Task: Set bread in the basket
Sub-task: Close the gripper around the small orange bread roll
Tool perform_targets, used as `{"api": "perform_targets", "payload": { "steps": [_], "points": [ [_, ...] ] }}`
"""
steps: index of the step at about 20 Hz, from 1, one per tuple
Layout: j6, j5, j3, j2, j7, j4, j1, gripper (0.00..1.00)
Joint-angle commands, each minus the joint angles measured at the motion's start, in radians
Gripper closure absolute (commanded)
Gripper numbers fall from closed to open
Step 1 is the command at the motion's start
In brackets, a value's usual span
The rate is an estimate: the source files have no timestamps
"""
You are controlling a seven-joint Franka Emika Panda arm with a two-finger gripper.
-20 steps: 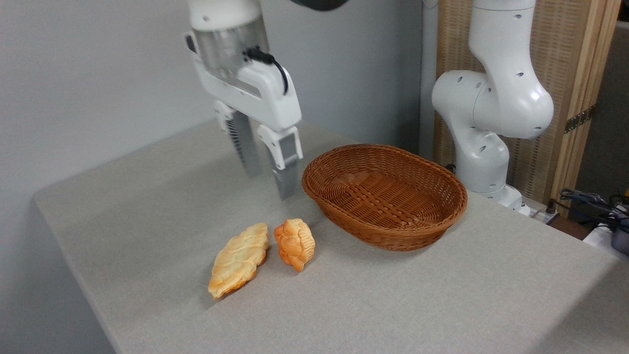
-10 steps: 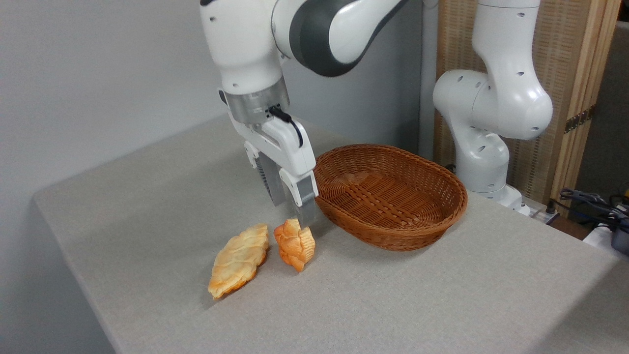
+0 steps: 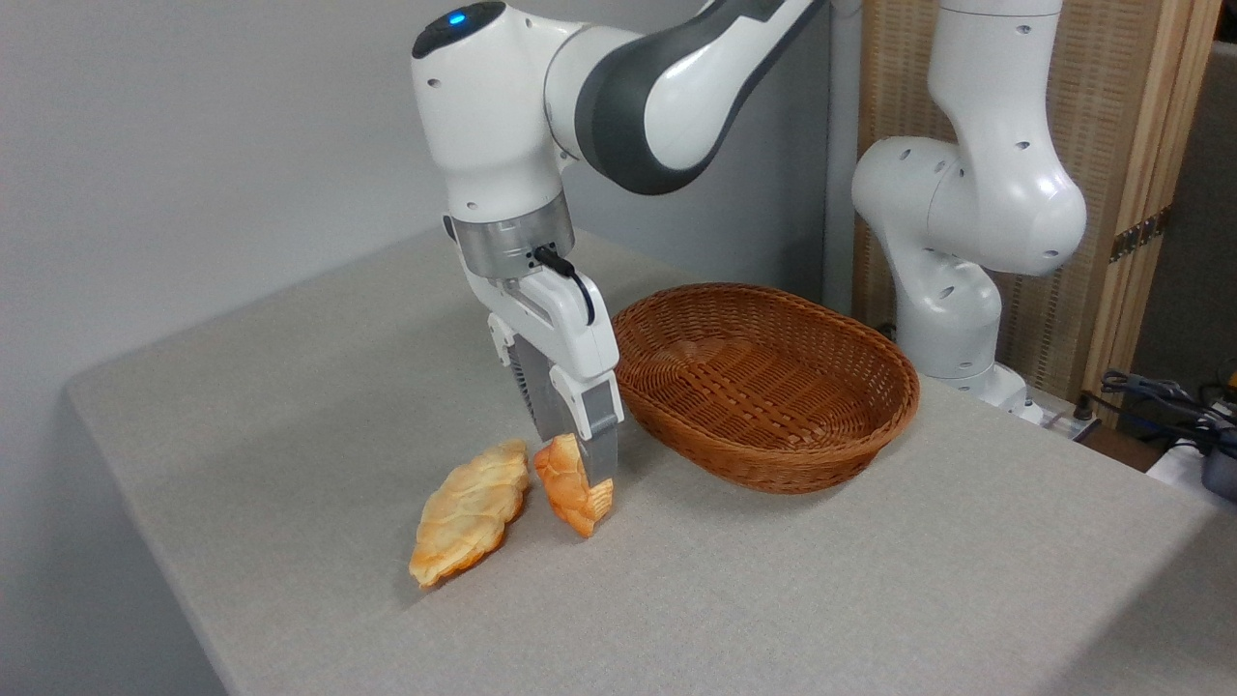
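The bread (image 3: pixel 567 495), a small orange-brown knotted bun, lies on the grey table just left of the basket (image 3: pixel 773 464), an oval reddish-brown wicker basket that holds nothing. My gripper (image 3: pixel 575 462) points down over the bun and is open, one finger on each side of it. The near finger (image 3: pixel 599 445) covers the bun's right edge. The far finger (image 3: pixel 541 401) stands behind the bun, its tip hidden. The bun rests on the table.
A longer pale golden leaf-shaped pastry (image 3: pixel 471 510) lies right beside the bun on its left, almost touching. Another white robot arm stands behind the basket at the right. The table edge (image 3: pixel 145 522) runs along the left; cables (image 3: pixel 1174 401) lie far right.
The gripper came down and to the right from above the table until its open fingers straddle the bun. The bun, pastry and basket stayed in place.
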Motion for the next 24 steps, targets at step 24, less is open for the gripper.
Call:
{"api": "perform_targets", "payload": {
  "steps": [24],
  "points": [
    [-0.121, -0.015, 0.022, -0.028, -0.010, 0.074, -0.011, 0.91]
  ]
}}
